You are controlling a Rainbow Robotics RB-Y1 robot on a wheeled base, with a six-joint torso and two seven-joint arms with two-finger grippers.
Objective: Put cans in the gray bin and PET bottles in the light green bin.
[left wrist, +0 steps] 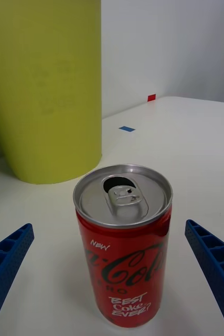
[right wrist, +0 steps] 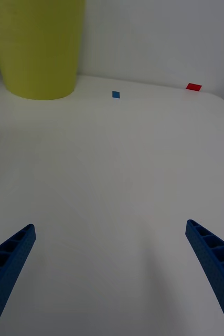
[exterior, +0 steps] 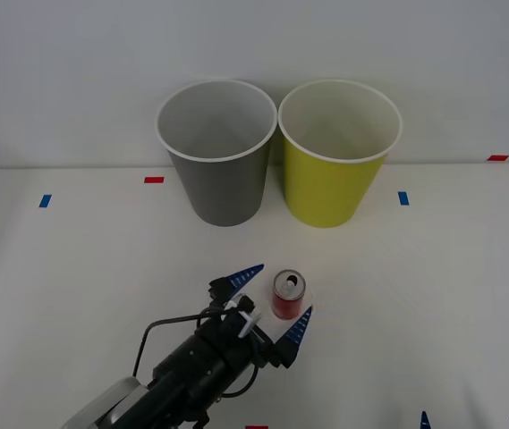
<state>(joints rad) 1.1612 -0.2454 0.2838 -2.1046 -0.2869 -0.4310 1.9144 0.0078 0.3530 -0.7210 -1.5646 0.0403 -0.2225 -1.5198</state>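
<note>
The can (exterior: 288, 294) stands upright on the counter (exterior: 433, 286), between the spread fingers of the left hand (exterior: 272, 304); right hand (exterior: 469, 420) waits open, near right.

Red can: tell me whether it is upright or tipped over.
Upright. The red can stands on its base on the table, silver top facing up with its mouth opened, between the open left claw's fingers.

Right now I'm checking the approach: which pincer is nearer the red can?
Left. The left pincer straddles the red can, open; the right pincer sits open at the table's near edge.
</note>
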